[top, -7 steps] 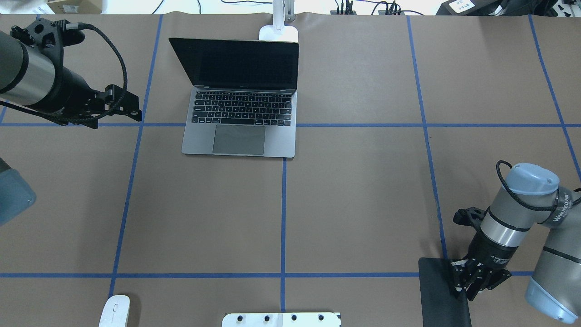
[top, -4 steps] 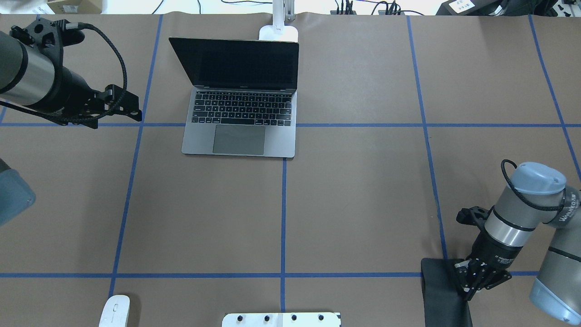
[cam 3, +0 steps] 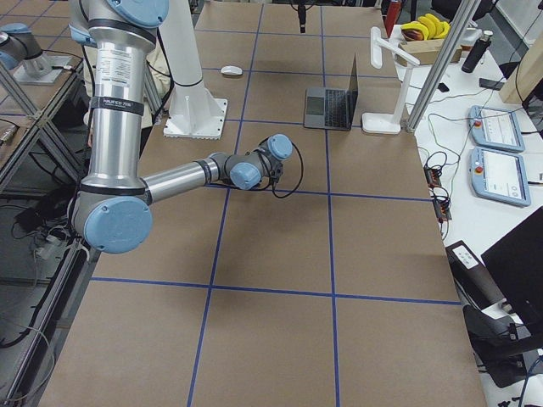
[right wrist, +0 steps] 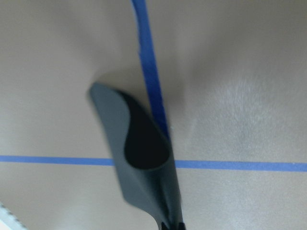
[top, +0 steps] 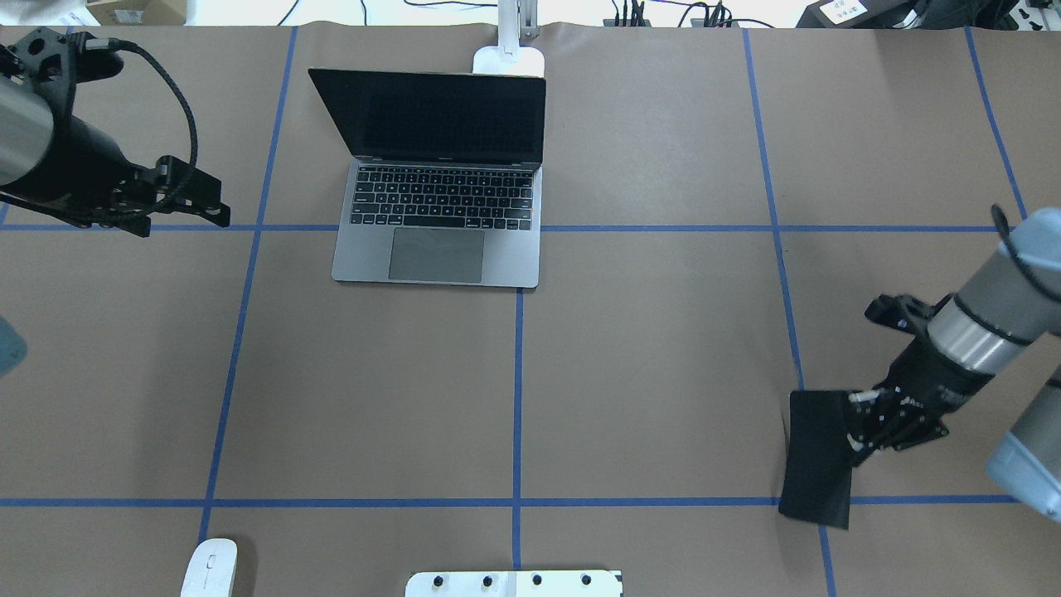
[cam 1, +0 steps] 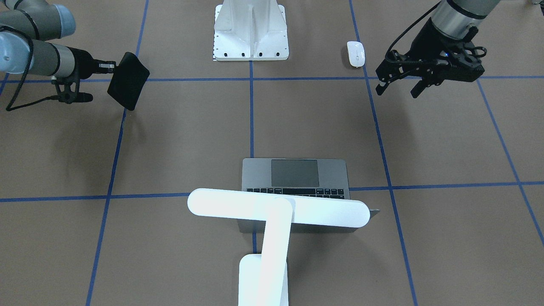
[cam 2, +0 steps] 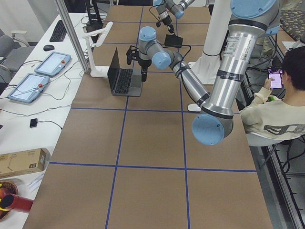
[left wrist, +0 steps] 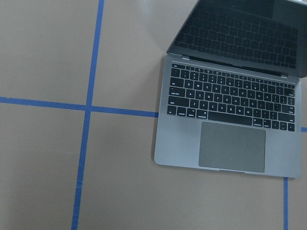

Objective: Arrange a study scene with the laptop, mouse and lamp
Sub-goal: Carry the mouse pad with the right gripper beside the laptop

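The space-grey laptop (top: 437, 207) stands open at the far middle of the table; it also shows in the front view (cam 1: 295, 174) and the left wrist view (left wrist: 230, 129). The white lamp (cam 1: 278, 207) stands behind it, its bar head over the lid, its base (top: 508, 60) at the far edge. The white mouse (top: 209, 568) lies at the near left, also in the front view (cam 1: 355, 54). My right gripper (top: 858, 435) is shut on a thin black mat (top: 816, 456) and holds it tilted above the table; the mat droops in the right wrist view (right wrist: 139, 158). My left gripper (top: 217, 199) is open and empty, left of the laptop.
The white bolted pedestal mount (cam 1: 250, 32) stands at the near middle edge. Blue tape lines (top: 518, 398) divide the brown table into squares. Cables and tablets lie beyond the far edge. A seated person (cam 2: 276, 109) is beside the robot's base.
My right gripper has lifted the black mat off the table and carried it away from the near edge. My left arm has barely moved.
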### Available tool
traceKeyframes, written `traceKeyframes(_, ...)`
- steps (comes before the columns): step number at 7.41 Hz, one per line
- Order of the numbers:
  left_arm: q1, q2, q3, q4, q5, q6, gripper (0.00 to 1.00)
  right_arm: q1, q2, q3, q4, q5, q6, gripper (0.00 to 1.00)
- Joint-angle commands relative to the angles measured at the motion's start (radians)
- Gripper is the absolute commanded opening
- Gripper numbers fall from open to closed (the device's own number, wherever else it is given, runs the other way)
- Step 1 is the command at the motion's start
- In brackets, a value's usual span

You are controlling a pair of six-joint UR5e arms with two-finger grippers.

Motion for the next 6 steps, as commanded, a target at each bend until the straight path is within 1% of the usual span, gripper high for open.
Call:
traceKeyframes(1,-0.054,0.021,0.002,0.004,-0.06,0.056,1.0,0.125,0.111,0.005,-0.027,0.02,0.001,0.0)
traceKeyframes(2,-0.084,0.031,-0.001,0.003,-0.098,0.058,1.0,0.147,0.205,-0.001,-0.11,0.013,0.003,0.0)
traceKeyframes(3,-0.112,0.031,0.002,0.006,-0.108,0.09,1.0,0.162,0.3,-0.002,-0.2,0.005,0.001,0.0)
traceKeyframes(4,-0.135,0.044,0.011,0.007,-0.128,0.131,1.0,0.167,0.381,-0.013,-0.251,-0.01,0.001,0.0)
traceKeyframes(5,-0.145,0.048,0.013,0.007,-0.132,0.138,1.0,0.156,0.488,-0.081,-0.271,-0.052,0.003,0.0)
traceKeyframes(6,-0.145,0.06,0.008,0.006,-0.134,0.138,1.0,0.149,0.529,-0.112,-0.272,-0.096,0.001,0.0)
